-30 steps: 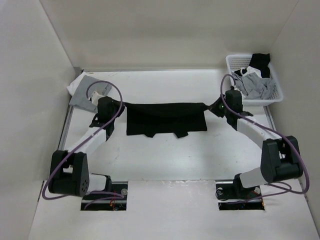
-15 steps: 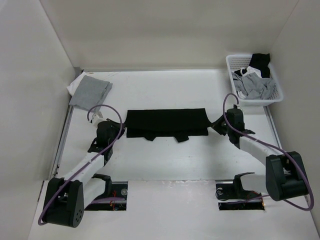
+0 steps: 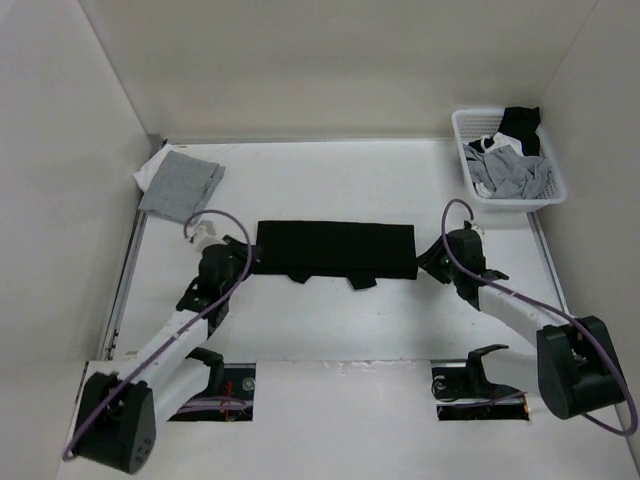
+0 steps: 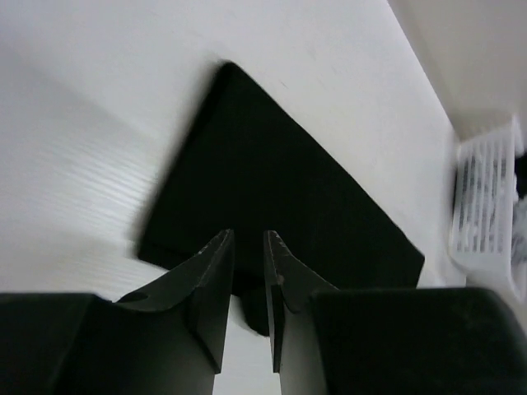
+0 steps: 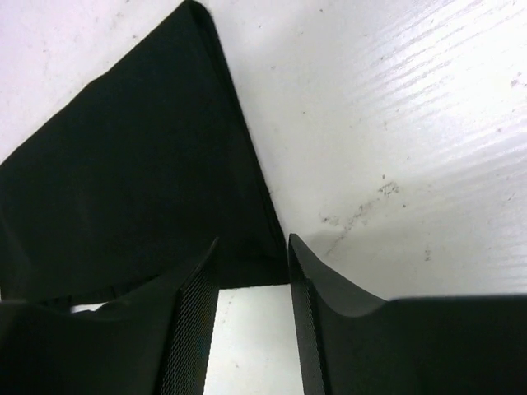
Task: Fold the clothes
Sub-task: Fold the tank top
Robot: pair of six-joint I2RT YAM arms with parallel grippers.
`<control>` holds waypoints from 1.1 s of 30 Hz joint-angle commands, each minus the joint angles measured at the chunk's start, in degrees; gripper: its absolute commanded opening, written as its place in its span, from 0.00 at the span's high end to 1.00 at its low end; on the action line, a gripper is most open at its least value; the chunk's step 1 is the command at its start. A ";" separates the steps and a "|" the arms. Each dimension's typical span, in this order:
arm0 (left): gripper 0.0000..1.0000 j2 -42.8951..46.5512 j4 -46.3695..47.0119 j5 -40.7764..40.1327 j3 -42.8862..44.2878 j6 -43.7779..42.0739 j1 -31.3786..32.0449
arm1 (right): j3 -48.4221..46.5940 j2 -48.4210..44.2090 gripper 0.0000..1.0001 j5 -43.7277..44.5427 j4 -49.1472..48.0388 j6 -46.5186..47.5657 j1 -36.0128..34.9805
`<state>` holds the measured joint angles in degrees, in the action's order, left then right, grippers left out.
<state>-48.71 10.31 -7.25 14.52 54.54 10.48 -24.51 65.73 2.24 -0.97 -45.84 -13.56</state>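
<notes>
While the black clothes (image 3: 335,250) lie flat on the table (image 3: 330,330) as a long folded band, we judge the step in hand to be letting go at both ends. To do it well, we would draw each gripper straight back and a little up, outward from the band's ends, so no finger drags an edge and lifts the fold. Two small flaps (image 3: 362,282) poke out along the band's near edge, and a snag there could spoil the neat line.

Left gripper (image 3: 243,262): its fingers (image 4: 216,271) stand a narrow gap apart, with the band's left end just beyond the tips. We see nothing pinched between them, though we cannot tell whether the tips brush the cloth.

Right gripper (image 3: 432,262): its fingers (image 5: 193,313) stand clearly wider apart. The band's right corner lies at the tips, and bare table shows in the gap nearer the wrist. It clamps nothing.
</notes>
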 commanded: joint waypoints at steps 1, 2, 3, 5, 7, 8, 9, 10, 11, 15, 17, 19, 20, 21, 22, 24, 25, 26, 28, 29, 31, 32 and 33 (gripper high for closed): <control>0.81 -6.80 3.21 -3.46 7.87 0.12 12.28 | -3.52 4.29 0.57 1.46 -3.06 1.28 -0.37; 0.81 -10.93 4.97 -5.39 9.80 0.21 16.94 | -4.05 5.88 0.57 1.02 -3.68 1.28 -0.37; 0.81 -15.06 6.99 -6.63 11.65 0.39 20.46 | -4.57 7.81 0.57 0.14 -4.56 0.94 -0.37; 0.81 -22.62 10.33 -6.99 14.38 1.44 24.44 | -4.84 10.02 0.57 -1.35 -7.01 0.06 -0.10; 0.81 -28.69 13.50 -6.90 15.44 2.41 26.12 | -4.93 10.81 0.57 -2.06 -7.90 -1.78 -0.01; 0.81 -31.16 14.90 -6.82 15.45 2.67 26.21 | -5.19 11.34 0.57 -2.06 -8.25 -2.49 -0.10; 0.81 -32.66 15.88 -6.73 15.19 3.02 26.21 | -5.54 12.13 0.57 -1.89 -8.26 -3.02 -0.10; 0.81 -34.16 16.58 -6.73 14.66 3.20 25.78 | -5.98 13.01 0.57 -1.80 -8.26 -3.46 -0.36; 0.81 -35.39 17.11 -6.73 13.96 3.20 25.34 | -6.16 13.89 0.57 -2.06 -8.43 -3.98 -0.54; 0.82 -36.72 18.35 -6.47 9.31 2.59 21.48 | -4.85 14.42 0.58 -1.54 -10.80 -6.62 -2.03; 0.82 -35.32 18.78 -6.03 6.41 1.71 18.23 | -4.23 14.16 0.58 -1.54 -11.16 -7.24 -2.47; 0.82 -33.13 18.87 -4.80 3.94 1.09 14.63 | -3.44 13.81 0.58 -1.28 -11.24 -7.42 -3.26; 0.82 -32.07 18.87 -3.93 3.15 0.66 13.22 | -3.00 13.46 0.58 -1.19 -11.33 -7.50 -3.35; 0.82 -30.85 19.05 -2.87 2.62 0.22 12.25 | -2.56 13.28 0.58 -1.01 -11.33 -7.77 -3.70; 0.82 -29.79 19.05 -1.82 2.27 -0.05 11.72 | -2.21 13.19 0.57 -0.75 -11.33 -8.20 -4.14; 0.81 -27.50 18.96 -0.49 2.18 -0.49 11.88 | -1.94 13.45 0.57 -1.36 -11.86 -8.47 -5.37; 0.81 -26.45 18.70 -0.23 2.18 -0.58 12.32 | -1.77 13.80 0.57 -1.54 -12.12 -8.73 -6.42; 0.81 -25.57 18.52 -0.14 2.26 -0.67 12.85 | -1.51 13.98 0.57 -1.62 -12.73 -9.34 -7.56; 0.81 -24.16 18.17 -0.14 2.53 -0.67 13.29 | -0.19 14.33 0.57 -2.15 -15.88 -10.40 -9.67; 0.81 -23.72 17.82 -0.14 2.61 -0.67 13.38 | 0.86 14.42 0.57 -2.33 -18.16 -11.19 -10.55; 0.81 -23.36 17.64 -0.05 2.96 -0.67 13.38 | 2.27 15.65 0.56 -3.11 -21.86 -12.68 -10.91; 0.81 -23.45 17.64 0.12 3.14 -0.67 13.38 | 2.54 17.57 0.56 -4.42 -23.71 -13.47 -11.00; 0.81 -23.54 17.64 0.47 3.23 -0.67 13.29 | 2.54 18.98 0.56 -5.22 -24.59 -13.83 -11.00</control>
<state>-73.36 27.38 -7.99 17.15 54.83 23.77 -23.46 81.12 -1.04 -20.18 -57.23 -24.23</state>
